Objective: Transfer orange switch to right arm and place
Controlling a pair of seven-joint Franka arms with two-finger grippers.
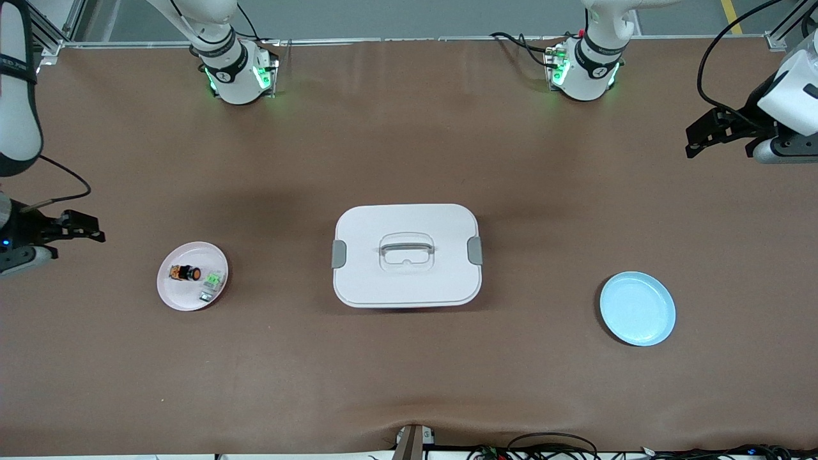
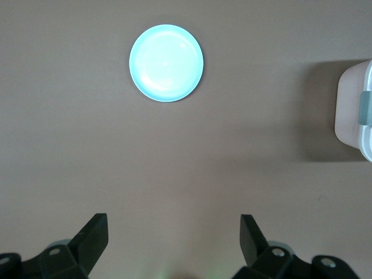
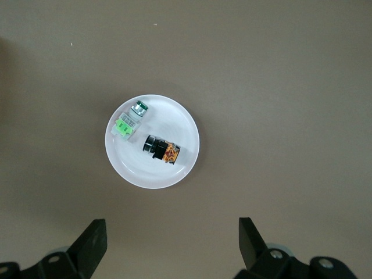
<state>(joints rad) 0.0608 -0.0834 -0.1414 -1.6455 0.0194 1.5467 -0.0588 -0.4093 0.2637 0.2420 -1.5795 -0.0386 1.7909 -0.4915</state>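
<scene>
Nothing gripped yet — orange switch lying on its side in pink plate toward right arm's counter end; right hand wide beside it; left hand wide, waiting near blue plate — likely drop spot.

Both arms are running off the front view's edges — the right arm at its end of the table, the left arm at the other. The white lidded box is being cut by the left wrist view's edge — only one end and a grey latch are showing.
</scene>
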